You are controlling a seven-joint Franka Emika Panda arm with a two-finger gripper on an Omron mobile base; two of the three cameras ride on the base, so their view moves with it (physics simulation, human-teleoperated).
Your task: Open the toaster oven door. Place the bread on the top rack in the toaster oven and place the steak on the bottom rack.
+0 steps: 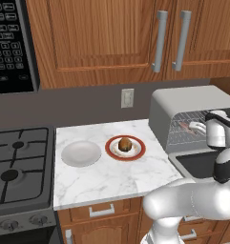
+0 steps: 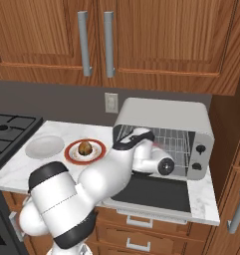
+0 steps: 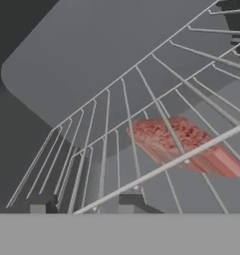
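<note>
Hand view: flat pink-red steak (image 3: 186,145) is lying on a thin silver wire rack (image 3: 106,149) inside the light grey toaster oven (image 2: 164,137).
Claw (image 3: 84,205): open, gripping nothing.
Door (image 2: 149,193): hanging open.
Remaining: round brown bread roll (image 1: 125,143) is sitting on the red-rimmed plate (image 1: 138,153) on the counter (image 1: 97,178).

Arm bent at elbow, forearm extended forward and level, wrist horizontal. Claw (image 3: 84,205) open, nothing between its fingertips (image 3: 40,204), pointing forward.
</note>
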